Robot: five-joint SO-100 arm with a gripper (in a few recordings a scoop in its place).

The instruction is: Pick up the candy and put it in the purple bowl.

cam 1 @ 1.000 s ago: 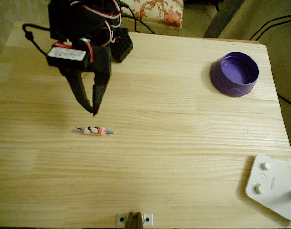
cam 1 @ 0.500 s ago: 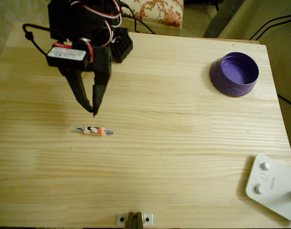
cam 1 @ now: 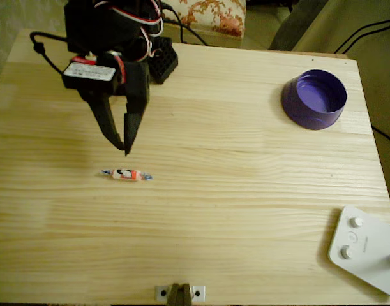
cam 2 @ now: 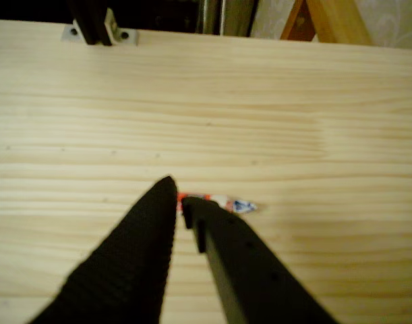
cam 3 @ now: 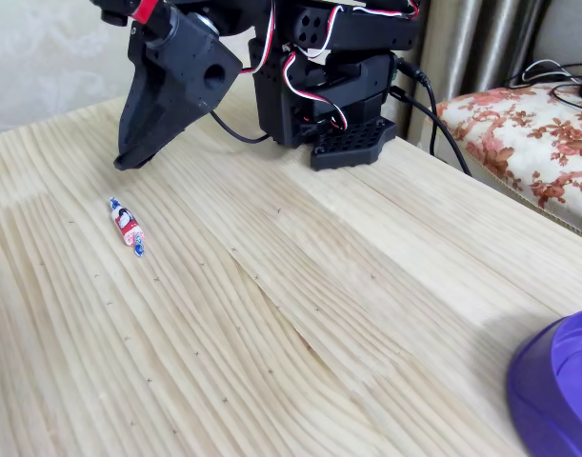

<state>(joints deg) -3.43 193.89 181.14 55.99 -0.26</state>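
Black gripper (cam 1: 126, 150) poised above a candy (cam 1: 126, 174) on a wooden tabletop (cam 1: 233, 191).
Jaws nearly closed, holding nothing; purple bowl (cam 1: 314, 99) sits near the far right corner.

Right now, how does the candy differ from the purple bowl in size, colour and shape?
The candy is tiny, while the purple bowl is far larger. The candy is white and orange-red with bluish ends; the bowl is all purple. The candy is long and thin; the bowl is round. Both rest on the wooden table.

The candy (cam 1: 126, 174) lies flat on the wood, well apart from the upright purple bowl (cam 1: 315, 99).
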